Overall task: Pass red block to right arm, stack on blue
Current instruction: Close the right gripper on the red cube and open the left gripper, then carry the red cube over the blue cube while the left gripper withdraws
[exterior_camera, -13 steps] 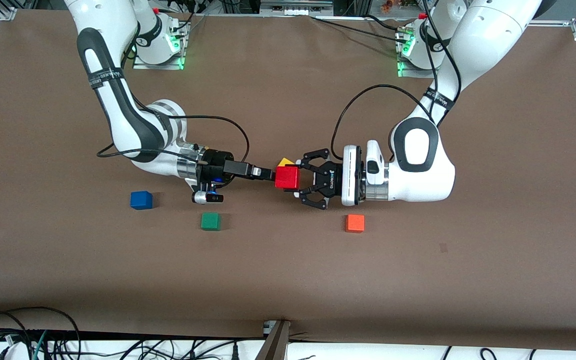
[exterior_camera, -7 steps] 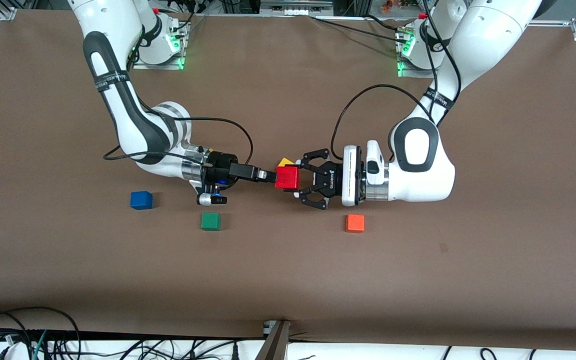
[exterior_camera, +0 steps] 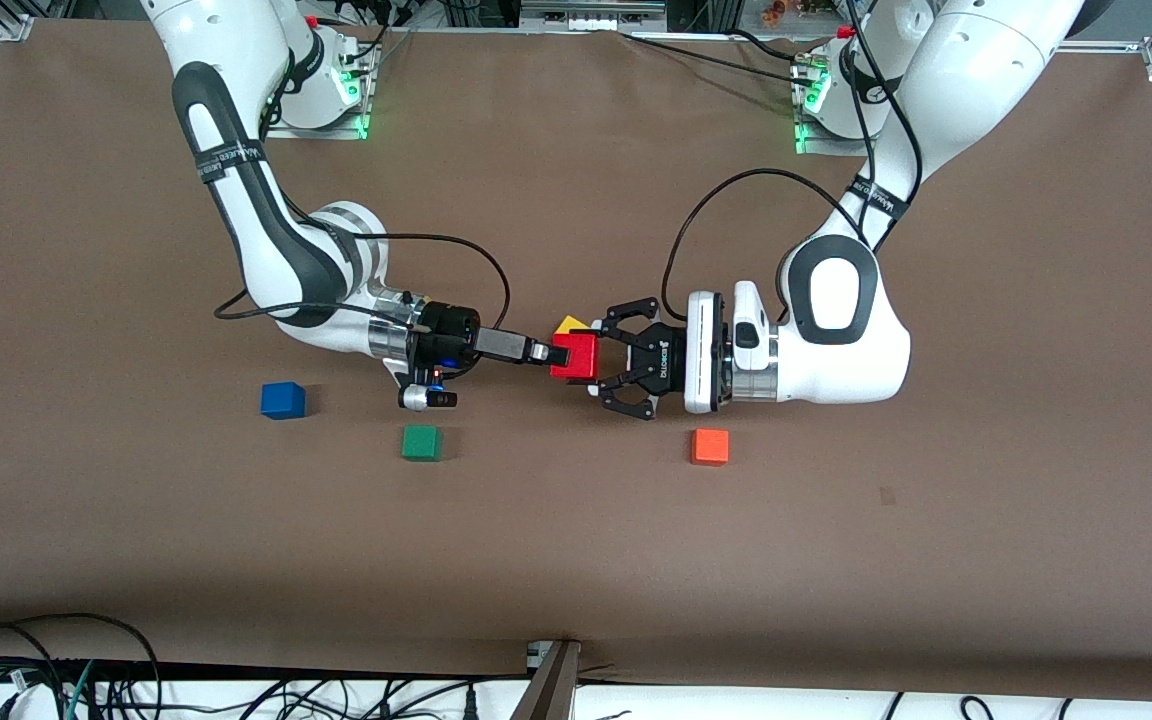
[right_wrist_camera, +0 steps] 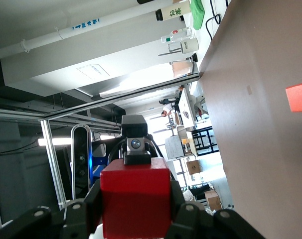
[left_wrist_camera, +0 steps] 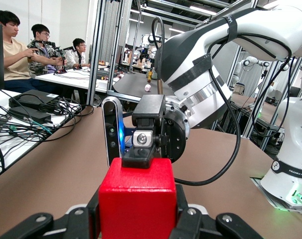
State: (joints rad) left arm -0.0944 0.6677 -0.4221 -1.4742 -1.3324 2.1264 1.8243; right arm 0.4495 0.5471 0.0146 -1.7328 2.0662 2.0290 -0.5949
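Front view showed the smooth red block (exterior_camera: 576, 356) pinched in the left tool (exterior_camera: 604, 363) over the matte brown desk (exterior_camera: 576, 540) mid-span; the right tool's (exterior_camera: 548, 353) slim black fingers pinched it too. The blue cube (exterior_camera: 283, 400) sat near the right arm's end.

Matt brown cloth-like counter (exterior_camera: 576, 560); smooth, faintly glossy red block (exterior_camera: 575, 355); glossy white plastic shells and brushed silver metal wrist on right arm (exterior_camera: 336, 300) beside that block; matt black jaws
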